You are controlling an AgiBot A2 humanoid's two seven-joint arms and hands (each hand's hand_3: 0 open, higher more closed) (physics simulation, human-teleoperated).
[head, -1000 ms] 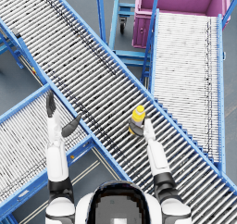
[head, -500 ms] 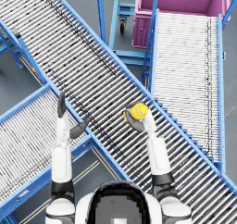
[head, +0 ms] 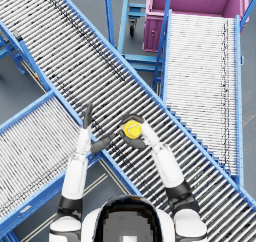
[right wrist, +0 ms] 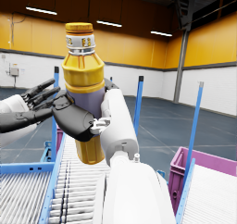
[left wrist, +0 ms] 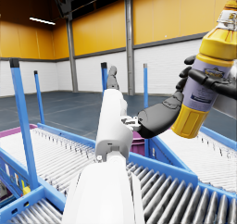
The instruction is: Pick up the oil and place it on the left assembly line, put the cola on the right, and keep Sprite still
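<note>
Roller conveyors (head: 75, 61): three | oil bottle (right wrist: 83, 75): one, gripped by right hand (right wrist: 74, 119) | left hand (left wrist: 155, 119): fingers apart

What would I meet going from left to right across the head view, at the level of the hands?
left conveyor → left hand → oil bottle → right conveyor

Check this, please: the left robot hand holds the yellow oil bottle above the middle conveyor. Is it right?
Not quite. It is the right robot hand that holds the yellow oil bottle above the middle conveyor, as the right wrist view shows. The left robot hand holds nothing.
</note>
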